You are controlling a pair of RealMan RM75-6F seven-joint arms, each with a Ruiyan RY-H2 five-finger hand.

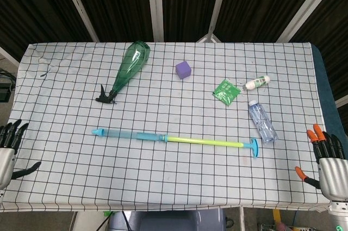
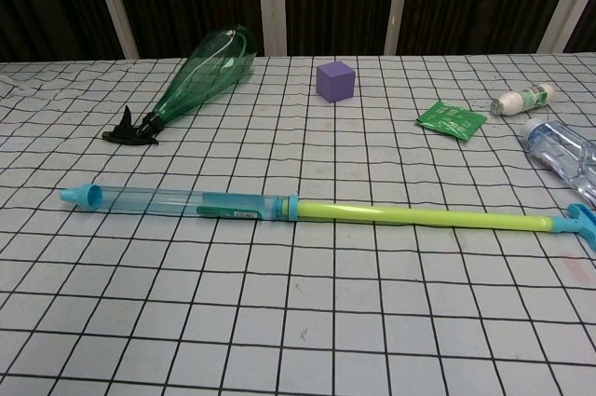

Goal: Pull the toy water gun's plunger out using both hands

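Observation:
The toy water gun (image 1: pixel 130 135) (image 2: pixel 177 201) lies flat across the middle of the checked table. Its clear blue barrel points left, and its yellow-green plunger rod (image 1: pixel 204 142) (image 2: pixel 419 217) is drawn far out to the right, ending in a blue T-handle (image 1: pixel 254 147) (image 2: pixel 584 220). My left hand (image 1: pixel 6 152) sits at the far left edge of the head view, fingers spread, holding nothing. My right hand (image 1: pixel 329 166) is at the lower right corner, fingers apart and empty. Both hands are well away from the toy. Neither hand shows in the chest view.
A green spray bottle (image 1: pixel 126 70) (image 2: pixel 200 70) lies at the back left. A purple cube (image 1: pixel 183 69) (image 2: pixel 335 80) is at the back centre. A green packet (image 1: pixel 226 91), a small white bottle (image 1: pixel 256 83) and a clear water bottle (image 1: pixel 262 121) lie at the right.

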